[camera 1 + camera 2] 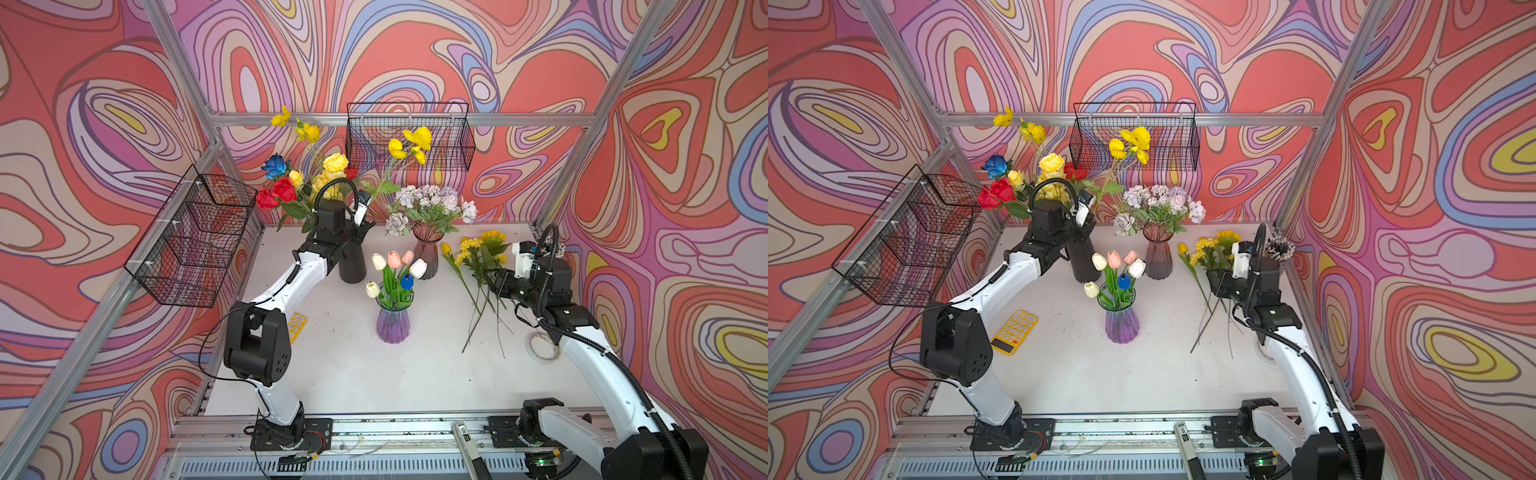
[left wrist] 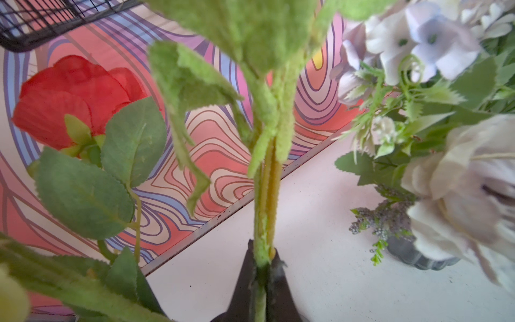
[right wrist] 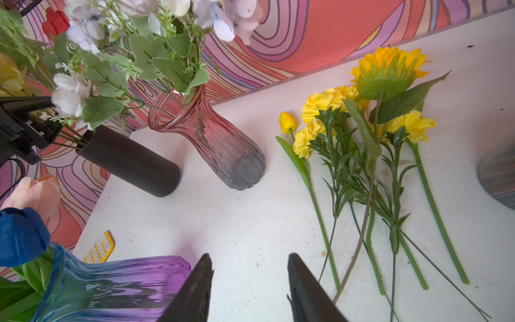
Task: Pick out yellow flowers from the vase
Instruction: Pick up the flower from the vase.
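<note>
Grasp: my left tool (image 2: 262, 252) pinched a yellow spray's stem (image 2: 263, 200) just above the far black vase (image 1: 352, 266). My right tool (image 3: 249, 256) hung half-open, empty, near yellow flowers (image 3: 320, 104) on the tabletop (image 3: 250, 209), far right. Next, I judged: a straight upward pull.

the scene is lit brightly and evenly from above, and only faint, soft shadows are cast on the white table (image 1: 353, 365). a wide-angle stretch is seen toward the corners in both top views. in the left wrist view the fuzzy green stem (image 2: 262, 217) and the leaves close to the lens are blurred, and the pale blooms (image 2: 457, 189) are smeared. the right wrist view is sharp over the yellow flowers (image 3: 320, 103). there, streaky reflections are shown on the purple vase (image 3: 117, 281).
</note>
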Tool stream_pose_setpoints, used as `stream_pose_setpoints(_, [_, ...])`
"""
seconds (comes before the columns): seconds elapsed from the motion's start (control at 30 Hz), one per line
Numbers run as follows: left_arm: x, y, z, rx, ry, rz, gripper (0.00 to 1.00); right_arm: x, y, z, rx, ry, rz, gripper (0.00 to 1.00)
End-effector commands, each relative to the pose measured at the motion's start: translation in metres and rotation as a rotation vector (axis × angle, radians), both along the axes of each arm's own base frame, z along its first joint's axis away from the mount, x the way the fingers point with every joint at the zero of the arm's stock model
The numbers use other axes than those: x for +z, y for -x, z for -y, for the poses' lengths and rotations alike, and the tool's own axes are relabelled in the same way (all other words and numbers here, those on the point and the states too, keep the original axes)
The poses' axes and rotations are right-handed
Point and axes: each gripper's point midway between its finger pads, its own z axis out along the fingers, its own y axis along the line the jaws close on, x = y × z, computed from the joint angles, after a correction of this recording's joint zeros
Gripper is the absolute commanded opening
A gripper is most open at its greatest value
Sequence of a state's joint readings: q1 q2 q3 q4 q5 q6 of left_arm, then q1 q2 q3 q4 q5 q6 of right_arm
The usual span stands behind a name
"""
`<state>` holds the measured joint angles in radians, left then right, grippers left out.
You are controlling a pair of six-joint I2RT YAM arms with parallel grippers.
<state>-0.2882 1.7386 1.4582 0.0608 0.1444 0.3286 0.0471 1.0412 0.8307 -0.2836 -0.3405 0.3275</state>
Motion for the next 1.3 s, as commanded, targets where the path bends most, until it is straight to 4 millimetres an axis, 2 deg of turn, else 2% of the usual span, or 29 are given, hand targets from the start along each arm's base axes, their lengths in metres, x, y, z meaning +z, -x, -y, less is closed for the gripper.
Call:
stream_pose_setpoints(0.0, [0.034, 0.014, 0.006, -0.046, 0.022, 0.072, 0.00, 0.000, 0.003, -0.002, 0.008, -0.015, 0.010, 0.46])
stream_pose_setpoints(0.53, [0.092, 0.052, 0.002, -0.105, 0.010, 0.175, 0.00, 0.006, -0.001, -0.010, 0.037, -0.068, 0.033, 0.46])
stream_pose_setpoints(0.97, [0.160, 0.090, 0.008, -0.187, 0.125, 0.255, 0.00, 0.018, 0.002, -0.021, 0.098, -0.112, 0.075, 0.46])
stream_pose_setpoints(1.27, [0.192, 0.108, 0.006, -0.198, 0.179, 0.290, 0.00, 0.022, 0.003, -0.023, 0.112, -0.123, 0.087, 0.46])
